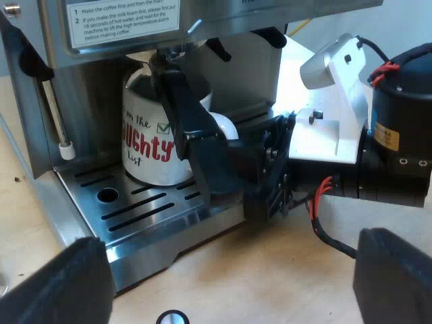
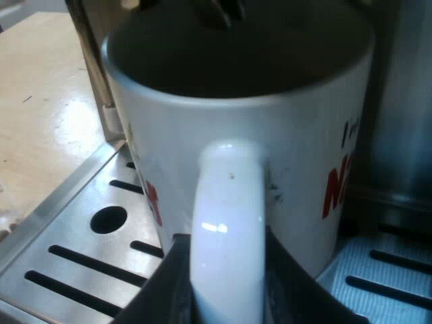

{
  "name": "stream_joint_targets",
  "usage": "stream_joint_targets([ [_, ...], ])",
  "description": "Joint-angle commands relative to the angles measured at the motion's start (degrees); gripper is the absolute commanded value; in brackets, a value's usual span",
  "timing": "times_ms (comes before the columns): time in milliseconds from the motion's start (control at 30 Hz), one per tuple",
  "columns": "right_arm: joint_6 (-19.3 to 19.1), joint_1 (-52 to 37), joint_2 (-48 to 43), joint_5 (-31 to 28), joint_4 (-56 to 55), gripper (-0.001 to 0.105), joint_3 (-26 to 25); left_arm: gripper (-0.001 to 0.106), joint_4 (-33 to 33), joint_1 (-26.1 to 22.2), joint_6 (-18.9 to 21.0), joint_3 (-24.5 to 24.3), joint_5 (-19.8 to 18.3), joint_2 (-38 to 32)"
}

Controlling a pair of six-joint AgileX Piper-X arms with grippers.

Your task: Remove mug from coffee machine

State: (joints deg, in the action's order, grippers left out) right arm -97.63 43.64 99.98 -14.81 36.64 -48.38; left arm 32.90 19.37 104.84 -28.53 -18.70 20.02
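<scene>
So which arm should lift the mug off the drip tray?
Right. The right gripper has its fingers clamped on the handle of the mug, which stands on the drip tray. The left gripper hangs open, back from the machine.

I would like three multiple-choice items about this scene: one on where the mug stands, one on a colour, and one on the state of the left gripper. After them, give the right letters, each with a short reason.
1. Where does the mug stand?
A. on the wooden table
B. on the drip tray
C. on the hopper

2. What colour are the big letters on the mug?
A. red
B. blue
C. green

3. How is the left gripper?
A. shut on the mug
B. shut on a tamper
C. open, holding nothing

Answers:
1 B: the mug's base rests on the slotted metal tray.
2 A: the large word is printed in red.
3 C: its fingers stand wide apart with nothing between them.
</scene>
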Motion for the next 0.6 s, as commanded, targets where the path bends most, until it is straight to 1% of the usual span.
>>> stream_joint_targets([
  [33,-0.22,-0.03,-0.69,-0.42,0.48,0.003,-0.48,0.079,-0.21,0.26,0.14,-0.47,-0.02,-0.09],
  [100,-0.22,-0.02,-0.83,-0.42,0.48,0.0,-0.48,0.079,-0.21,0.26,0.14,-0.47,-0.02,-0.09],
  [367,-0.22,-0.02,-2.77,-0.42,-1.6,0.0,-0.33,0.079,-0.21,0.26,0.14,-0.47,-0.02,-0.09],
  [467,-0.22,-0.02,-4.47,-0.42,-3.06,0.0,0.55,0.079,-0.21,0.26,0.14,-0.47,-0.02,-0.09],
  [600,-0.22,-0.02,-6.5,-0.42,-3.06,0.0,2.97,0.079,-0.21,0.26,0.14,-0.47,-0.02,-0.09],
])
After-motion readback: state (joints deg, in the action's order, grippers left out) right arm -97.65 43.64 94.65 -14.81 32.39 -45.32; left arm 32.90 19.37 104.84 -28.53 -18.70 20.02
